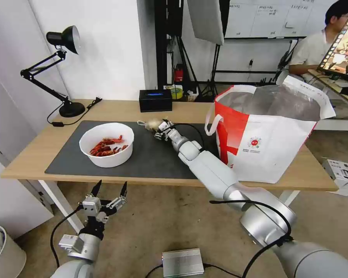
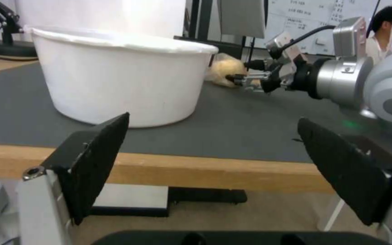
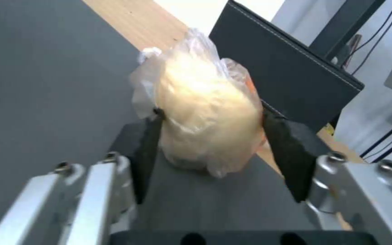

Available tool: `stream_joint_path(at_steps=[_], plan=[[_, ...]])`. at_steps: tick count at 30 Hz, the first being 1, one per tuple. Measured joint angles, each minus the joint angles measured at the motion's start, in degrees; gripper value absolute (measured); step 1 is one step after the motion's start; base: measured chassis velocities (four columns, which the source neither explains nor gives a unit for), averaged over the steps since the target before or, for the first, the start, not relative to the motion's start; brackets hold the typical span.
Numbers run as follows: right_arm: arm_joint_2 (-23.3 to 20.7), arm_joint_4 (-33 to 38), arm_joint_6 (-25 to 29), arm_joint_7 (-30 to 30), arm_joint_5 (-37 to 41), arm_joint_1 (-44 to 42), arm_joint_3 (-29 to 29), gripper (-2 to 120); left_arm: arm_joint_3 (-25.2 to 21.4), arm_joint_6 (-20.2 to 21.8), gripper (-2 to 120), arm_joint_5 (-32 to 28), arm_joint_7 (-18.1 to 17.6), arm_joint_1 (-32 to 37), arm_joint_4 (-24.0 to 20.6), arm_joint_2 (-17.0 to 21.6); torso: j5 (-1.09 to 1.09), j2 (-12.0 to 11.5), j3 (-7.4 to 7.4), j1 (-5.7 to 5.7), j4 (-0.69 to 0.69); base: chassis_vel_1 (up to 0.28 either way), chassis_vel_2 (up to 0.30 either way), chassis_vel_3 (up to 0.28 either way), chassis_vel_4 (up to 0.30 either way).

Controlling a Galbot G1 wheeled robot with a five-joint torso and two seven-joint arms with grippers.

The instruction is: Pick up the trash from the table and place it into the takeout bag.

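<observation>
A small knotted clear bag (image 1: pixel 154 124) (image 3: pixel 205 112) with something pale yellow inside lies at the far edge of the dark mat (image 1: pixel 150 154). My right gripper (image 1: pixel 160 130) (image 3: pixel 212 113) is closing on it, a black finger at each side, and the bag still rests on the mat. Left of it on the mat stands the white round bowl (image 1: pixel 106 144) (image 2: pixel 119 71) of red crayfish shells. My left gripper (image 1: pixel 109 192) (image 2: pixel 213 119) hangs open below the table's front edge (image 1: pixel 34 170), facing the bowl. The takeout bag (image 1: pixel 266 143) stands open on the right end of the table.
A black rectangular box (image 1: pixel 155 100) (image 3: pixel 287 64) sits just behind the knotted bag. A black desk lamp (image 1: pixel 62 69) stands at the back left corner with its cord on the wood. A silver box (image 1: pixel 182 262) lies on the floor in front.
</observation>
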Motion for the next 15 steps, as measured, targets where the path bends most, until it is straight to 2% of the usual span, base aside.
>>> stream_joint_path(at_steps=[2,3,5,7,9,13,15], plan=[[0.0,-0.06,0.0,-0.01,0.02,0.0,0.02,46,0.18,-0.04,100,0.01,0.01,-0.02,0.32,-0.1,0.0,0.0,0.0,0.0,0.0,0.0,0.0,0.0,0.0],[0.0,-0.06,0.0,-0.01,0.02,0.0,0.02,46,0.18,-0.04,100,0.01,0.01,-0.02,0.32,-0.1,0.0,0.0,0.0,0.0,0.0,0.0,0.0,0.0,0.0],[0.0,-0.09,0.0,-0.01,0.06,0.12,0.07,33,0.45,-0.09,100,0.16,0.09,-0.07,0.43,-0.33,0.0,0.0,0.0,0.0,0.0,0.0,0.0,0.0,0.0],[0.0,-0.09,0.0,-0.01,0.08,0.19,0.1,29,0.57,-0.11,100,0.24,0.09,-0.07,0.44,-0.38,0.0,0.0,0.0,0.0,0.0,0.0,0.0,0.0,0.0],[0.0,-0.1,0.0,-0.01,0.12,0.21,0.16,18,0.76,-0.15,100,0.36,0.11,-0.07,0.45,-0.52,0.0,0.0,0.0,0.0,0.0,0.0,0.0,0.0,0.0],[0.0,-0.1,-0.01,0.02,0.17,0.21,0.22,10,0.76,-0.18,100,0.41,0.12,-0.07,0.46,-0.56,0.0,0.0,0.0,0.0,0.0,0.0,0.0,0.0,0.0],[0.0,-0.1,-0.01,0.07,0.2,0.13,0.25,0,0.64,-0.21,100,0.41,0.13,-0.02,0.45,-0.57,0.0,0.0,0.0,0.0,0.0,0.0,0.0,0.0,0.0]])
